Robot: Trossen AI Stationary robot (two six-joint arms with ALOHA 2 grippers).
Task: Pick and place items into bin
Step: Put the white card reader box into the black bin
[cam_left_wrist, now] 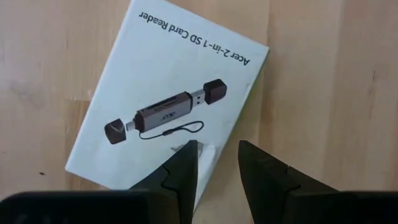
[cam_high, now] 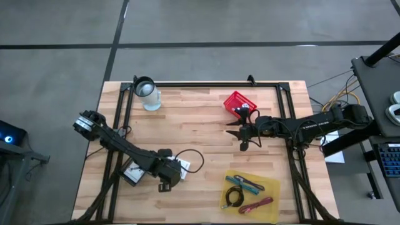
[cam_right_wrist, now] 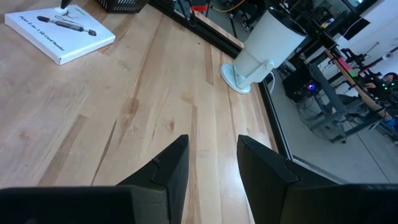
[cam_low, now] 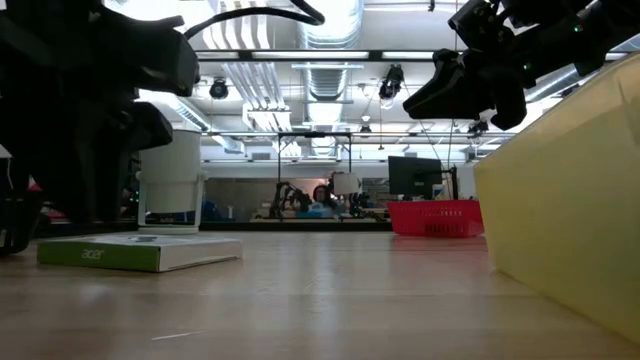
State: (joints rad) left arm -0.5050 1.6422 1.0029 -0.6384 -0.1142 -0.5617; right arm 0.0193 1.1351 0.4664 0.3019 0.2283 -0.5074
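A white Acer card-reader box [cam_left_wrist: 168, 106] lies flat on the wood, also seen in the high view [cam_high: 184, 165] and the low view [cam_low: 140, 250]. My left gripper [cam_left_wrist: 216, 155] is open just above its edge, one finger over the box and the other over bare wood. A second white card [cam_high: 132, 175] lies beside the left arm. The yellow bin [cam_high: 272, 203] holds a teal pen [cam_high: 240, 181], a black cable coil [cam_high: 234, 197] and a maroon stick [cam_high: 256, 205]. My right gripper [cam_high: 244, 134] hangs open over bare table at mid-table [cam_right_wrist: 211, 155].
A white cup with a black rim [cam_high: 147, 94] stands near the far left corner. A red basket [cam_high: 239, 103] sits by the far edge, close to the right arm. A black frame rail [cam_high: 206, 84] runs along the far edge. Bare wood lies between the two grippers.
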